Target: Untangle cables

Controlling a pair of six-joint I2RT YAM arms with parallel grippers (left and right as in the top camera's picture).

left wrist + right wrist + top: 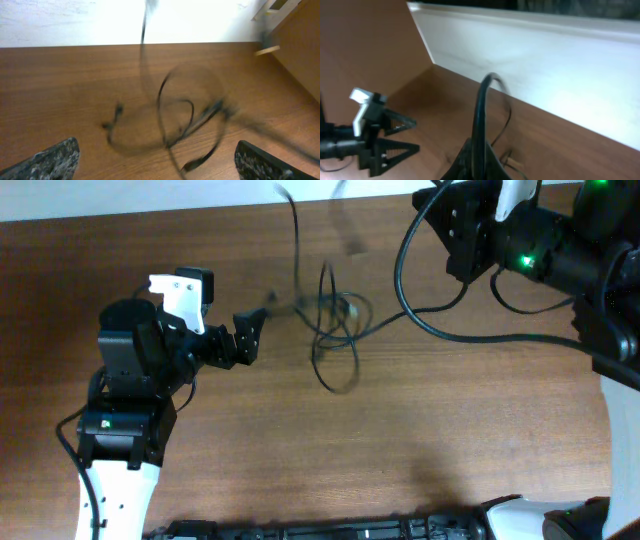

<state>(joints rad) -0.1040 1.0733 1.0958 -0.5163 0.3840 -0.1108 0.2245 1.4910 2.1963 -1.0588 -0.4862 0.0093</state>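
Note:
The cables (335,330) are thin black cords in a loose tangle hanging above the wooden table, mid-centre. Two blurred strands (294,230) rise from the tangle toward the top edge. My left gripper (246,337) is open just left of the tangle, facing it. In the left wrist view the cables (172,122) lie ahead of the left gripper (160,165), with one plug end between its wide-apart fingers (55,160), not touching either. My right gripper (479,152) is shut on a cable (481,110) that arcs up from its tips, high above the table. The overhead view shows its fingertips near the top edge.
The right arm (480,230) reaches in from the top right, and its thick black wire (420,305) loops down beside the tangle. A white wall (560,65) runs along the table's far edge. A wooden panel (297,50) stands at the right. Dark equipment (330,530) lines the front edge.

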